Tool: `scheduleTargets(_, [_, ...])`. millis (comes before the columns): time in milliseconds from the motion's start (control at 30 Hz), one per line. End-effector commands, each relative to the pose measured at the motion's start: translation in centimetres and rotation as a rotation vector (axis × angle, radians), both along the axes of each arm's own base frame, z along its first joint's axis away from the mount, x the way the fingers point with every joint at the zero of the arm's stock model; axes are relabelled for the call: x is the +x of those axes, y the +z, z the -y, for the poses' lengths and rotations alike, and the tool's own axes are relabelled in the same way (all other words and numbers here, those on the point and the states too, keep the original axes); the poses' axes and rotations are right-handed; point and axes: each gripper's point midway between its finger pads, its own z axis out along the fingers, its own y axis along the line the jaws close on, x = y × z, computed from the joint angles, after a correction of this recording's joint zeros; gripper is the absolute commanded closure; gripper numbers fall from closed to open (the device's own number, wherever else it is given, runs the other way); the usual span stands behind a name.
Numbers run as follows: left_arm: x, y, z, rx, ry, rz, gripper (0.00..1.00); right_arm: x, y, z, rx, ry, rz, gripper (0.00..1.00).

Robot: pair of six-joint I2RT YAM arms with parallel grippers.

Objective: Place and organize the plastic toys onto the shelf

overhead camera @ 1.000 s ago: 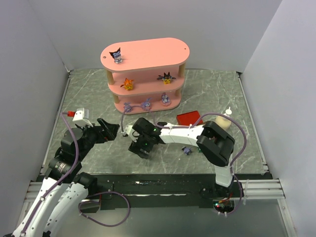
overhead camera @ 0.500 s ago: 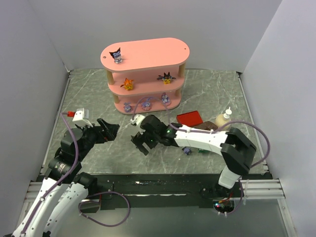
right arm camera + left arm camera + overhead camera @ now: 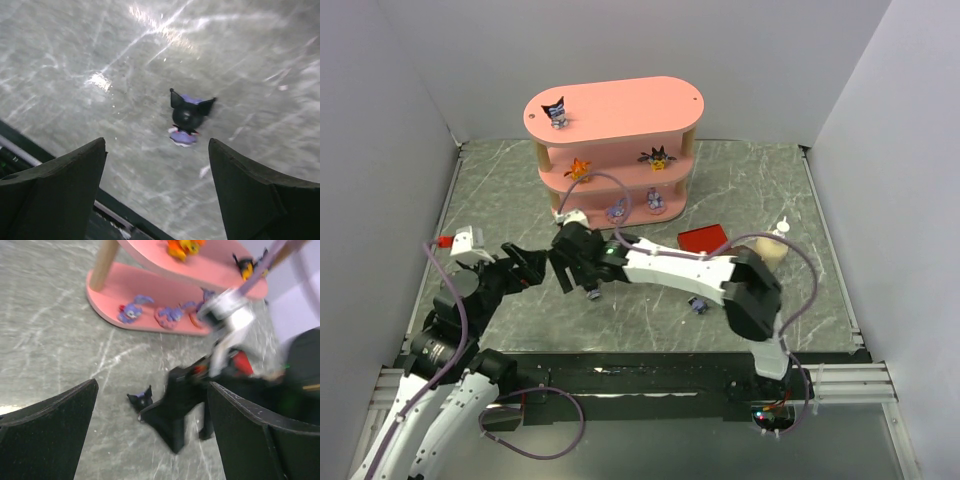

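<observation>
In the last second your right arm has swung from the middle of the overhead view over to the left-centre. The right gripper [image 3: 568,272] now hangs in front of the shelf [image 3: 620,110] and nearly meets the left gripper [image 3: 542,262]. Its motion is not finished, I think (in the left wrist view it is blurred).

The right gripper's fingers are spread wide and hold nothing. In its own wrist view a dark toy [image 3: 187,117] stands upright on the table [image 3: 75,50], a little above the middle of the frame, beyond the fingertips and not touched. In the left wrist view this toy sits low in the centre, just beside one black finger. The left gripper is also spread wide and empty.

On the shelf nothing has changed. The top board carries one dark eared toy [image 3: 557,111], and the middle board carries the orange toy [image 3: 580,168] and the spiky toy [image 3: 657,156]. The lilac toys [image 3: 131,310] are on the bottom board.

For the task, I judge this to be an approach to a pick. The other dark toy [image 3: 698,305] waits low and right of centre in the overhead view, so two toys remain off the shelf.
</observation>
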Motion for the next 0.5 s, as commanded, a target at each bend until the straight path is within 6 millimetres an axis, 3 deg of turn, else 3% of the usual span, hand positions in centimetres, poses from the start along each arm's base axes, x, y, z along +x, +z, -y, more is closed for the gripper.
scheduleTargets(0, [-0.4, 2.2, -2.4, -0.048, 0.134, 0.051, 0.04, 0.2, -3.1, 0.3, -0.090, -0.125, -0.063, 0.15])
scheduleTargets(33, [-0.4, 2.2, -2.9, -0.045, 0.160, 0.054, 0.03, -0.1, -4.2, 0.0, -0.104, -0.130, -0.077, 0.16])
scheduleTargets(267, [-0.6, 2.6, -3.1, -0.057, 0.167, 0.069, 0.04, -0.7, -6.9, 0.2, -0.161, -0.181, -0.105, 0.30])
scheduleTargets(467, [-0.6, 2.6, -2.8, -0.054, 0.153, 0.070, 0.04, 0.0, -8.9, 0.3, -0.188, -0.209, -0.080, 0.38])
